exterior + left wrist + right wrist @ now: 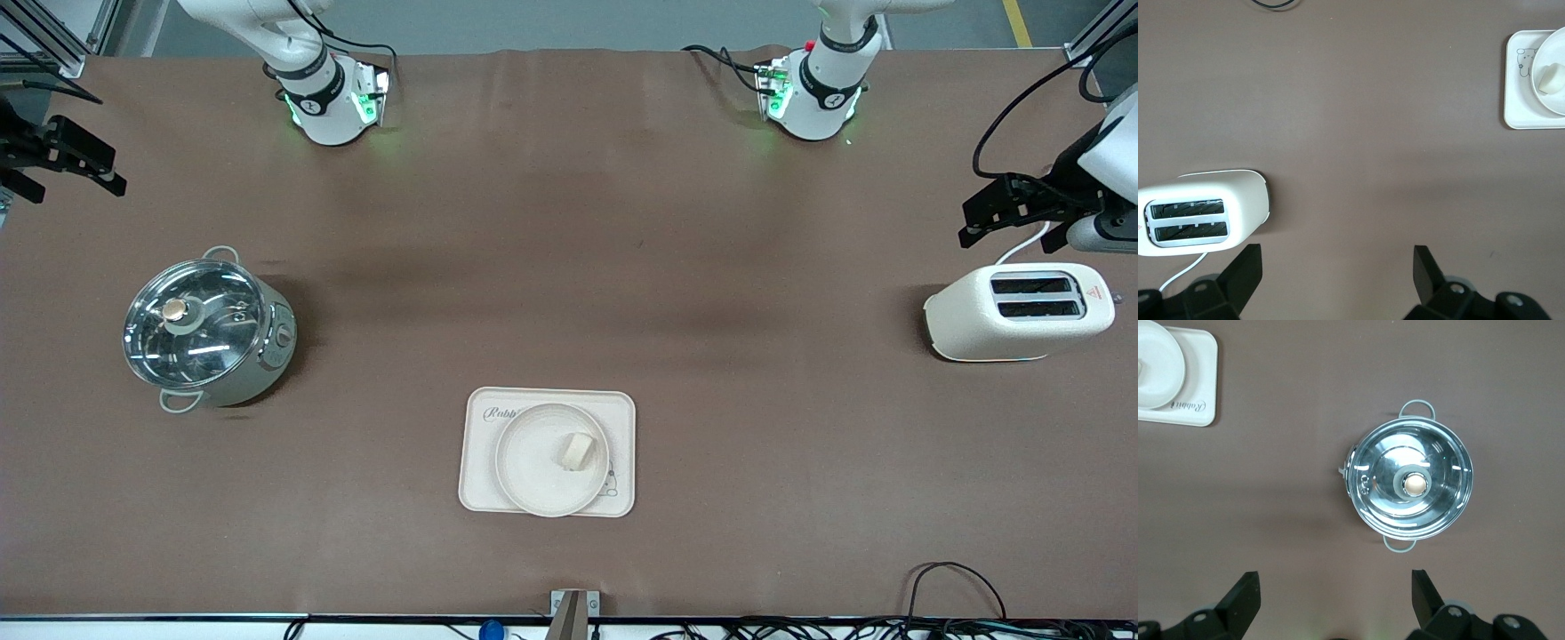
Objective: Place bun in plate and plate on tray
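The bun (577, 451) lies in the round plate (529, 464). The plate sits on the rectangular "Rabbit" tray (622, 416), near the table's front edge at mid-table. Bun (1551, 77), plate (1546, 50) and tray (1519, 100) also show in the left wrist view. Plate (1158, 367) and tray (1201, 387) show in the right wrist view. My left gripper (978, 222) is open and empty over the table beside the toaster, and shows in its own wrist view (1336, 267). My right gripper (111, 173) is open and empty over the table by the pot, and shows in its own wrist view (1335, 590). Both arms wait.
A cream toaster (1018, 311) stands at the left arm's end of the table, also in the left wrist view (1201, 213). A steel pot with a glass lid (204, 331) stands at the right arm's end, also in the right wrist view (1411, 483). Cables lie along the front edge.
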Controlling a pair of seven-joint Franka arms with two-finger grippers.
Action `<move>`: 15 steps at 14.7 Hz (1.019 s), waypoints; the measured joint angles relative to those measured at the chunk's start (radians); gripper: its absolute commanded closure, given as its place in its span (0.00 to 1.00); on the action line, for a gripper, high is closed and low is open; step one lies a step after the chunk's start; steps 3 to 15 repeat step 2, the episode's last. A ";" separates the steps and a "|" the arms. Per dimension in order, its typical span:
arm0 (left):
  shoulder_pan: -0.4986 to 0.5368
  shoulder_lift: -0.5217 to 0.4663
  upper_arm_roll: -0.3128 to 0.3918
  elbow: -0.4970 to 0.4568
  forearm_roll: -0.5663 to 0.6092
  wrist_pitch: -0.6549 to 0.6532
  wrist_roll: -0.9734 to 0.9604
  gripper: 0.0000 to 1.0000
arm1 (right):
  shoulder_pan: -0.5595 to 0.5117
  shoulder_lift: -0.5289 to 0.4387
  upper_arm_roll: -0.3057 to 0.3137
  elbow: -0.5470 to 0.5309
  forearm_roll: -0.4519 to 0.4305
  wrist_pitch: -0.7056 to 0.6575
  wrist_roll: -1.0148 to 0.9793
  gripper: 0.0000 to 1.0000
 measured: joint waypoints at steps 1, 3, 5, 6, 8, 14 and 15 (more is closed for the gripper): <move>0.001 0.000 0.000 0.000 0.000 0.000 0.000 0.00 | -0.001 0.000 0.000 0.000 0.000 -0.002 0.000 0.00; 0.002 0.000 0.000 0.000 0.000 0.000 0.000 0.00 | -0.001 0.000 0.000 0.003 0.000 -0.002 0.000 0.00; 0.002 0.000 0.000 0.000 0.000 0.000 0.000 0.00 | -0.001 0.000 0.000 0.003 0.000 -0.002 0.000 0.00; 0.002 0.000 0.000 0.000 0.000 0.000 0.000 0.00 | -0.001 0.000 0.000 0.003 0.000 -0.002 0.000 0.00; 0.002 0.000 0.000 0.000 0.000 0.000 0.000 0.00 | -0.001 0.000 0.000 0.003 0.000 -0.002 0.000 0.00; 0.002 0.000 0.000 0.000 0.000 0.000 0.000 0.00 | -0.001 0.000 0.000 0.003 0.000 -0.002 0.000 0.00; 0.002 0.000 0.000 0.000 0.000 0.000 0.000 0.00 | -0.001 0.000 0.000 0.003 0.000 -0.002 0.000 0.00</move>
